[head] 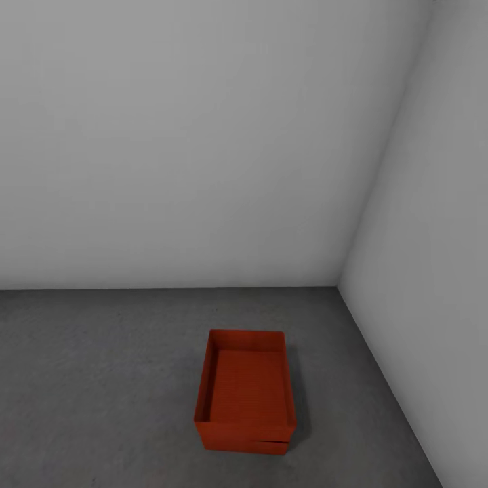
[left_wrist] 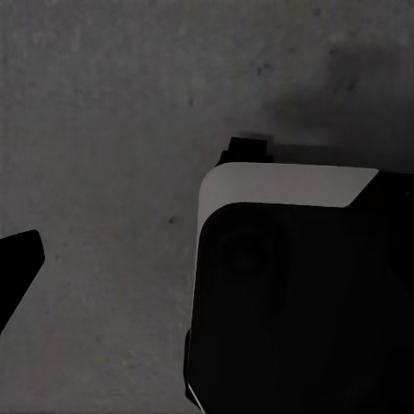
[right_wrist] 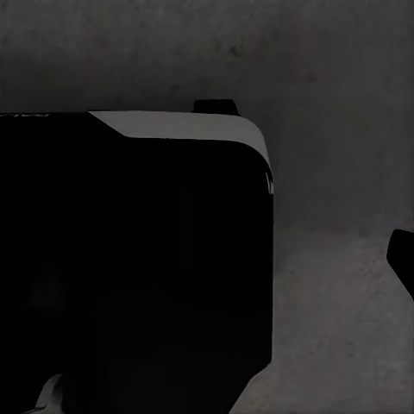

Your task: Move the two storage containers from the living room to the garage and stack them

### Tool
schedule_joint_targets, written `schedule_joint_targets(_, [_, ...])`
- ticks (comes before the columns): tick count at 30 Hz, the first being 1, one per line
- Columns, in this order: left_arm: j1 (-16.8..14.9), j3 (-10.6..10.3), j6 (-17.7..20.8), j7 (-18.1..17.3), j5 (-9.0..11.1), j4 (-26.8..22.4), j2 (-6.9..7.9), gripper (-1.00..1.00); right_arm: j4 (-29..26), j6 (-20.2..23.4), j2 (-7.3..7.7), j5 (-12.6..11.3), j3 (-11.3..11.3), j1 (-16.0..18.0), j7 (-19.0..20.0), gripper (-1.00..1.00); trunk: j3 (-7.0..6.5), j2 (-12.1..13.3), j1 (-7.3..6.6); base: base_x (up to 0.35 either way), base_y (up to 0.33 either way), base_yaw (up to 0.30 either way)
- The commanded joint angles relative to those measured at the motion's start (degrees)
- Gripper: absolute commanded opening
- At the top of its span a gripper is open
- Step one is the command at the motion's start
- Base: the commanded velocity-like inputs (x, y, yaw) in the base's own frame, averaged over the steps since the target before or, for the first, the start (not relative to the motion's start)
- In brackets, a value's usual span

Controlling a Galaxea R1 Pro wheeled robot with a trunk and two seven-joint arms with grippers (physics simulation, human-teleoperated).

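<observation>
No readable text, labels, brands, numbers or signs anywhere in views.

A large black robot body (right_wrist: 129,276) with a white-edged top corner hangs over the dark grey speckled floor (right_wrist: 336,112). A dark finger (right_wrist: 402,259) pokes in at the frame's edge.

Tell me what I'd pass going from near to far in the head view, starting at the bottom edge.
Dark grey speckled concrete floor → stacked red-orange ribbed open-top storage containers → more floor → plain white-grey back wall.
</observation>
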State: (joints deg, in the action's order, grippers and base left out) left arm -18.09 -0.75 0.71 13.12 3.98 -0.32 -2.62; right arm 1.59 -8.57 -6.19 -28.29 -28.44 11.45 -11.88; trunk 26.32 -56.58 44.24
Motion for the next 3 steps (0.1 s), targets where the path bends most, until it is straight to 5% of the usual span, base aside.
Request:
schedule_joint_targets(1, [0.0,-0.1,0.1,0.2,0.4,0.0,-0.01,1.00,0.2,-0.3,-0.05,-0.5,-0.5,0.1,0.0,1.00,0.05,0.0,0.00,0.000,0.000,0.000])
schedule_joint_targets(3, [0.0,-0.1,0.1,0.2,0.4,0.0,-0.01,1.00,0.2,-0.3,-0.05,-0.5,-0.5,0.1,0.0,1.00,0.05,0.0,0.00,0.000,0.000,0.000])
